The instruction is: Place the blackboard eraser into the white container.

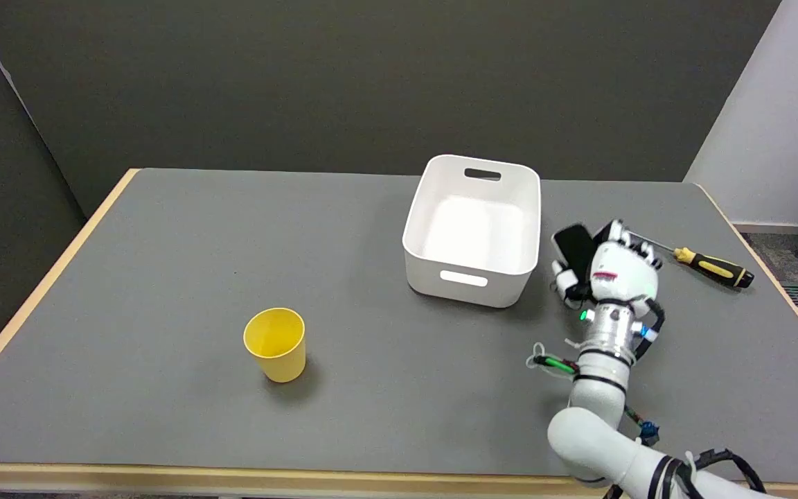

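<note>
The white container (472, 232) stands at the table's far middle, open and with nothing inside. Just to its right, my right hand (610, 267) grips the black blackboard eraser (574, 248), whose upper end sticks out past the thumb toward the container. The hand and eraser are beside the container's right wall, outside it. The lower part of the eraser is hidden by the hand.
A screwdriver (711, 266) with a yellow and black handle lies right of my hand near the table's right edge. A yellow cup (276, 344) stands upright at the front left.
</note>
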`<state>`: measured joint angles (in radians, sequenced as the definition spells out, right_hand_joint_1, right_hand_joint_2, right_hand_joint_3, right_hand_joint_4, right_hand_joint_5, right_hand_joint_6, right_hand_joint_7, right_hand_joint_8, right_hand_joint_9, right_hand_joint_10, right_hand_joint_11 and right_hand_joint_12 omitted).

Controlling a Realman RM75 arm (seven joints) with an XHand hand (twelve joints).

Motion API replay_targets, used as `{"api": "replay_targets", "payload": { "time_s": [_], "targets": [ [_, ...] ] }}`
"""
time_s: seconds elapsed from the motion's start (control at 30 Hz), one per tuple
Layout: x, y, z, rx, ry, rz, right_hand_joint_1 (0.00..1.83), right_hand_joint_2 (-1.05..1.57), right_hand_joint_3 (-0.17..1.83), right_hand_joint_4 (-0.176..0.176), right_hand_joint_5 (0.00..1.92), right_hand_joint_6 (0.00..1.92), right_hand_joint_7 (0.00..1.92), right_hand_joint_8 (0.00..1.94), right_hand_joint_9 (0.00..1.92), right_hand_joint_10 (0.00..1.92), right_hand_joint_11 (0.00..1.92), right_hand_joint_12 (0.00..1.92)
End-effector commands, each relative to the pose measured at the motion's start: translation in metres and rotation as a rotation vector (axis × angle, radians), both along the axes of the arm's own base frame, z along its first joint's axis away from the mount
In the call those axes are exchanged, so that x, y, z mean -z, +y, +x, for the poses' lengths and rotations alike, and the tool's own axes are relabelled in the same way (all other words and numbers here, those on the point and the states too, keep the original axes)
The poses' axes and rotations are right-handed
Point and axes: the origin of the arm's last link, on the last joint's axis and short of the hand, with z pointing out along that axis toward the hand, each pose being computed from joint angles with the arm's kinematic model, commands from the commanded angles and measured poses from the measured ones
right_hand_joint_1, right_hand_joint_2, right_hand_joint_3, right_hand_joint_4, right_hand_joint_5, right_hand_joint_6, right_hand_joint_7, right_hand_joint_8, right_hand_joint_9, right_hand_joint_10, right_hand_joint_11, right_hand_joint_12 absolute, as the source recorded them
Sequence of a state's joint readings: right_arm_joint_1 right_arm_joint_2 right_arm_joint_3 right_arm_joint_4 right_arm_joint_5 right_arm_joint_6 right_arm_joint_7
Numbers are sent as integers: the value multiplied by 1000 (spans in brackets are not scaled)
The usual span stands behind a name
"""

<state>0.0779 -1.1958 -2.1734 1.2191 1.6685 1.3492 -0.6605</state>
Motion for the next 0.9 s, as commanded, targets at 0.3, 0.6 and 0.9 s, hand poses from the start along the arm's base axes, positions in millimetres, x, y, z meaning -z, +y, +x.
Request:
{"api": "replay_targets", "payload": {
  "time_s": [0.3,0.6,0.9],
  "targets": [
    [11,-68,135,-449,211,336,1029,1423,114,-176,360,1839,412,1925,683,1921,197,1921],
    [44,-155,73,-120,-65,555,1040,1403,130,-176,376,1819,435,1898,707,1921,243,1921],
    [11,-146,-11,85,-273,418,1041,1399,139,-176,376,1820,437,1900,724,1921,264,1921]
  ]
}}
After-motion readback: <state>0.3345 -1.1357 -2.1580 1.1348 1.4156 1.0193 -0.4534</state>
